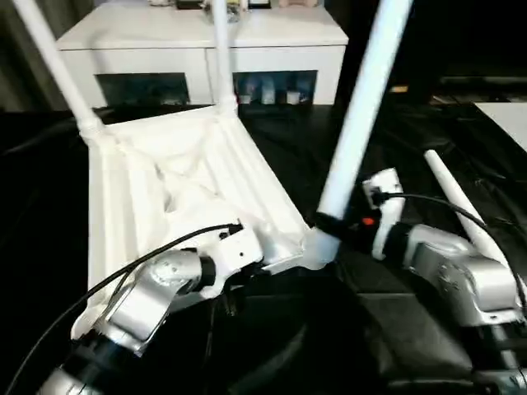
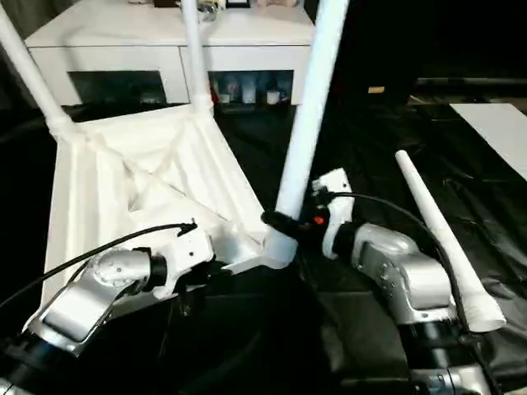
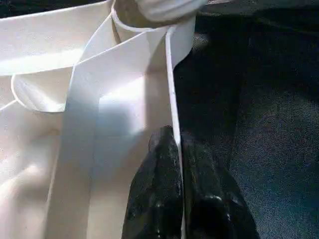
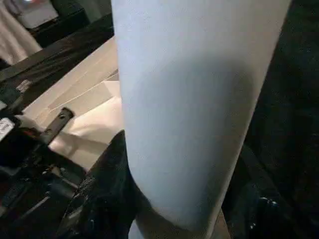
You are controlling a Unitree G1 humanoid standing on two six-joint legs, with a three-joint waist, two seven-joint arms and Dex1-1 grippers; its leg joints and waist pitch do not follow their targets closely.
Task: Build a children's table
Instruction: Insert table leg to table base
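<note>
The white tabletop (image 1: 156, 189) lies upside down, ribbed underside up. Two white legs stand in its far corner sockets, one at the left (image 1: 53, 62) and one at the right (image 1: 221, 49). A third leg (image 1: 362, 107) rises tilted from the near right corner socket (image 1: 317, 247). My right gripper (image 1: 331, 224) is shut on this leg just above the socket, with black fingers (image 4: 104, 174) on both sides of it. My left gripper (image 3: 175, 139) is shut on the tabletop's thin near rim (image 3: 172, 89). The fourth leg (image 1: 461, 206) lies loose on the black surface at right.
A white cabinet (image 1: 206, 41) with glass-fronted compartments stands behind the tabletop. Black cloth (image 1: 296, 140) covers the work surface. A white sheet (image 1: 506, 115) lies at the far right edge. Black cables run along both forearms.
</note>
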